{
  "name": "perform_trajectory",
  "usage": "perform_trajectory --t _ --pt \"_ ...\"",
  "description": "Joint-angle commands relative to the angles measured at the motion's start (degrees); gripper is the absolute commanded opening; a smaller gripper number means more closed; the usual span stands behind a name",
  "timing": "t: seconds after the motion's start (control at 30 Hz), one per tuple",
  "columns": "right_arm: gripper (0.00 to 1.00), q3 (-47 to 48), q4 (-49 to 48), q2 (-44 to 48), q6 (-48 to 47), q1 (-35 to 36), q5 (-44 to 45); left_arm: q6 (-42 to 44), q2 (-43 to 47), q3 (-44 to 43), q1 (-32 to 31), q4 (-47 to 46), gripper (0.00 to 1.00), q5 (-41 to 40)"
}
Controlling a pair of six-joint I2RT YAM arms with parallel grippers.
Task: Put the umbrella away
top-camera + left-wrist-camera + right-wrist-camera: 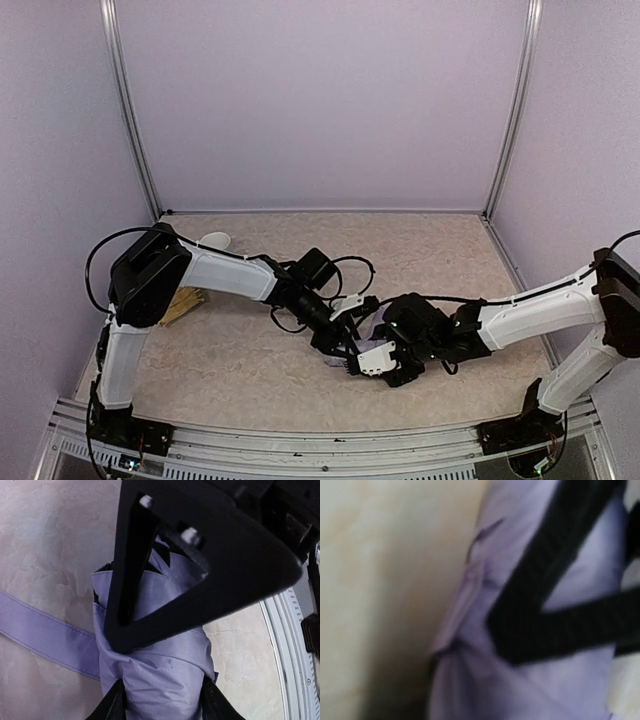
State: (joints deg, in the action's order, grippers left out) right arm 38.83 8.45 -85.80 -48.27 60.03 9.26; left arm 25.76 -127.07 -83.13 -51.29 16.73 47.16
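Note:
The umbrella [165, 675] is a rolled pale lavender bundle lying on the table, with black lining showing at its far end. Its lavender strap [45, 635] trails to the left. My left gripper [162, 702] is shut on the bundle, one finger on each side. A black triangular finger [225, 565] of my right gripper lies across the top of the bundle. In the top view both grippers meet at the table's front middle, left [345, 338] and right [378, 362], and only a scrap of the umbrella [377, 349] shows. The right wrist view is blurred; it shows lavender fabric [485, 680] very close.
A white cup-like object [215, 242] and a tan object [186, 301] sit at the back left beside the left arm. The metal rail [295, 645] of the table's near edge runs just beyond the umbrella.

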Motion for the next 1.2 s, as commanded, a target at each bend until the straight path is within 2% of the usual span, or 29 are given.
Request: perform_trajectory --t 0.0,0.03,0.07,0.23,0.3,0.4,0.5,0.57,0.67,0.77,0.87,0.97,1.17 --pt "0.64 2.5 2.4 -5.8 1.0 -1.2 -0.8 2.1 -8.9 4.5 0.4 18.5 0.0 -10.2" --pt "0.55 3.0 3.2 -7.4 1.7 -1.2 0.2 2.2 -8.9 4.5 0.5 18.6 0.0 -10.0" --pt "0.5 3.7 4.1 -8.8 2.4 -1.2 1.3 2.3 -8.9 4.5 0.5 18.7 0.0 -9.6" --pt "0.54 3.9 5.7 -11.9 3.7 -1.2 5.3 4.5 -8.8 4.6 0.7 19.4 0.0 -7.3" --pt "0.51 4.5 7.0 -12.4 4.5 -1.4 5.0 5.2 -8.6 4.7 0.9 19.7 0.0 -6.6" --pt "0.26 5.4 8.6 -12.7 5.4 -1.6 4.3 5.7 -8.2 4.6 1.2 19.6 0.0 -5.6" --pt "0.11 6.1 10.2 -12.6 5.9 -1.5 4.4 6.1 -7.2 4.6 1.7 19.0 0.0 -4.2" --pt "0.01 6.6 10.7 -12.3 6.3 -1.6 3.8 5.4 -5.3 5.1 1.8 16.5 0.16 -4.5" --pt "0.0 7.0 11.1 -11.2 7.2 -1.5 2.5 2.7 -0.2 7.0 1.9 8.7 0.39 -5.7" --pt "0.0 6.8 11.2 -9.9 8.1 -1.7 1.8 -2.9 6.9 12.2 2.3 -5.3 0.5 -9.2" --pt "0.0 6.7 10.9 -8.0 9.2 -1.8 -0.3 -5.7 16.7 19.8 2.8 -22.3 0.56 -12.4" --pt "0.0 6.8 10.0 -5.0 10.2 -2.4 -4.2 -6.6 24.2 27.6 3.1 -34.9 0.61 -13.9" --pt "0.0 8.1 9.1 1.8 12.6 -5.3 -9.4 -9.0 33.3 37.8 3.8 -46.3 0.61 -15.8"
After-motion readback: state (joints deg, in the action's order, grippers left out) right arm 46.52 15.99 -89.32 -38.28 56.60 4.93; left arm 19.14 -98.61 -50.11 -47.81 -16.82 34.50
